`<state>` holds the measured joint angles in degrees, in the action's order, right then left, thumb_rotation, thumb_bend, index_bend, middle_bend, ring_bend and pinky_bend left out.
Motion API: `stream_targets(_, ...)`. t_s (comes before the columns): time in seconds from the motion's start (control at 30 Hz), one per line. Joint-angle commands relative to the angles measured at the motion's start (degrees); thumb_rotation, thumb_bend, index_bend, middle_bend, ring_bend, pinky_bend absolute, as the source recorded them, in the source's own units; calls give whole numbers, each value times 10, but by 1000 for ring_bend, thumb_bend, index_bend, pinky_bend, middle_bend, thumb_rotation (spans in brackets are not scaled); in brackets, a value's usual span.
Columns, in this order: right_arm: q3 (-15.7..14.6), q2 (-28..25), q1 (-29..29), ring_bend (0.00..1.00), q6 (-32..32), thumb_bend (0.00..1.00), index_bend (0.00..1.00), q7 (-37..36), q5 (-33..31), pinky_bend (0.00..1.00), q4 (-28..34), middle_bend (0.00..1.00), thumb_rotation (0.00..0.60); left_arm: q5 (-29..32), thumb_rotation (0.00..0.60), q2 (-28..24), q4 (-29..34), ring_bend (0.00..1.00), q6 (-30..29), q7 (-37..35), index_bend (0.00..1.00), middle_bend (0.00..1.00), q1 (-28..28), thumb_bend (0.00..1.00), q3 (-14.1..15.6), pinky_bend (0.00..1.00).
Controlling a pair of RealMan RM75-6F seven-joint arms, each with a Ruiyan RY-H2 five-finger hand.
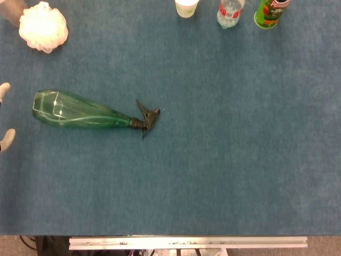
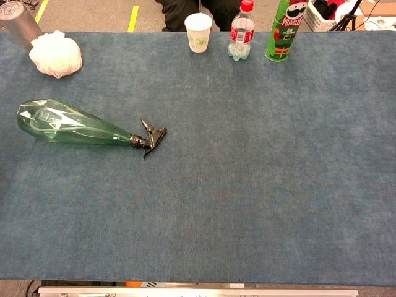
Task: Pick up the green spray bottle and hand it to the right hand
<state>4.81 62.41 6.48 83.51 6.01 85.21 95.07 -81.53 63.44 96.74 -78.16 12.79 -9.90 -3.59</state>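
So the green spray bottle (image 2: 74, 127) is lying on its side near the counter's (image 2: 260, 185) left edge, black nozzle pointing right. Left hand (image 1: 5, 117) barely peeks in at that edge, fingertips apart, holding nothing. Far edge: white pouf (image 2: 55, 54), paper cup (image 2: 198, 32), water bottle (image 2: 242, 34), Pringles can (image 2: 286, 31).

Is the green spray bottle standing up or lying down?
Lying down. The green spray bottle rests on its side on the blue table, its black trigger nozzle pointing right.

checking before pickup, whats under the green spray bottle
Only the blue table cover shows beneath the green spray bottle, which lies on its side. Through its clear body nothing else appears; the exact contact strip is hidden.
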Motion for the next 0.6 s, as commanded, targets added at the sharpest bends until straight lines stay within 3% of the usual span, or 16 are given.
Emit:
stream_targets(0.03,1,1,-1,299,2,204,394,-5,-1,305,-3,398,600,-2,600,0,-5,99,13,-12,117,174,-8,247,1,183)
stream_targets(0.4,26,-16,17,299,8,204,394,0,3,305,8,397,600,-36,600,-18,-11,87,100,-50,100,142,-75,247,1,183)
stream_targets(0.6,42,-22,31,299,11,204,394,4,5,305,14,396,600,-22,600,-24,-4,2,189,-33,3,36,-128,242,2,170)
